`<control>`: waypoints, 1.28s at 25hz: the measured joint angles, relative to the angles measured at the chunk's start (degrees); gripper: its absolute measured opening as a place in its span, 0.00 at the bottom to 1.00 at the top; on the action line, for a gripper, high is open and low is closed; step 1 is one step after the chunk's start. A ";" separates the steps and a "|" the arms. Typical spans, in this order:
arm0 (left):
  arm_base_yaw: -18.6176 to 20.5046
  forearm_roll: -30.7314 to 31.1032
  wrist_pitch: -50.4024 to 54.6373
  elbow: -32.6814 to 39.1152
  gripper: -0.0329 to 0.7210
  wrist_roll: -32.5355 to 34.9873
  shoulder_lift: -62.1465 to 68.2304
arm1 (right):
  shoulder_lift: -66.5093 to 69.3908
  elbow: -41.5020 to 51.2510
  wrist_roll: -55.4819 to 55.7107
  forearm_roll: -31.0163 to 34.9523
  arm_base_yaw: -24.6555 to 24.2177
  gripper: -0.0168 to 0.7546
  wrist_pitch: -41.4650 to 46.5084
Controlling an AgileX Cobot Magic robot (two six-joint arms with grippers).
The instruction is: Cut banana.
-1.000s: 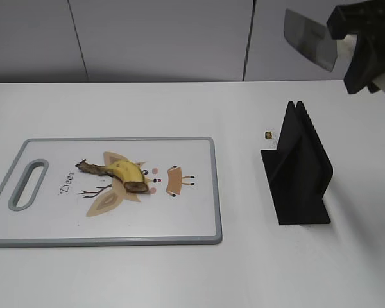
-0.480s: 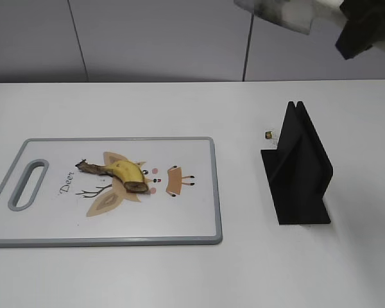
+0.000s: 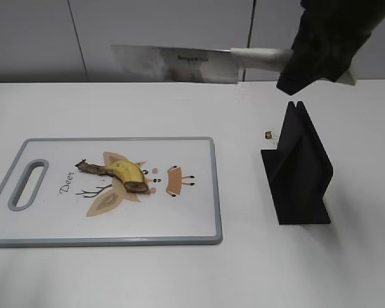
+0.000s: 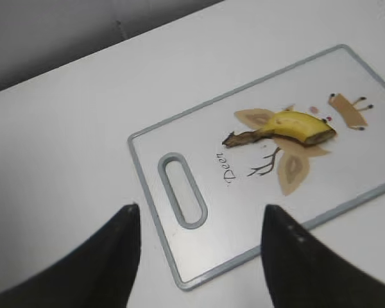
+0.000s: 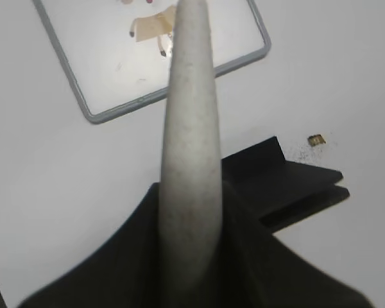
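White cutting board (image 3: 192, 218) with grey rim, tan deer cartoon print, black "Deer" lettering. Banana piece (image 3: 123, 173) yellow, stem dark brown. Knife (image 3: 176, 64) silver blade, speckled white handle. Knife stand (image 3: 298, 167) black. Table (image 3: 308, 269) white.

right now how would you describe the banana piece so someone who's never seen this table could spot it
Find the white cutting board with a grey rim, lying on the left of the table. Near its middle, on top of a printed cartoon deer, lies the banana. It is a short yellow stub with a dark, dried stem toward the board's handle slot and a brown cut end, the only real, raised thing on the board.
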 joint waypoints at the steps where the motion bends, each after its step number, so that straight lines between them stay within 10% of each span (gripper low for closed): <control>1: -0.65 -0.86 0.33 -1.29 0.80 2.76 2.11 | 1.01 -0.42 -1.33 0.33 0.00 0.23 0.00; 14: -12.91 -1.69 9.50 -23.97 0.81 25.37 34.02 | 13.39 -6.03 -18.46 2.39 5.09 0.23 0.71; 32: -17.23 0.67 7.34 -28.12 0.80 25.67 54.23 | 17.65 -8.98 -19.61 4.81 7.33 0.23 -1.31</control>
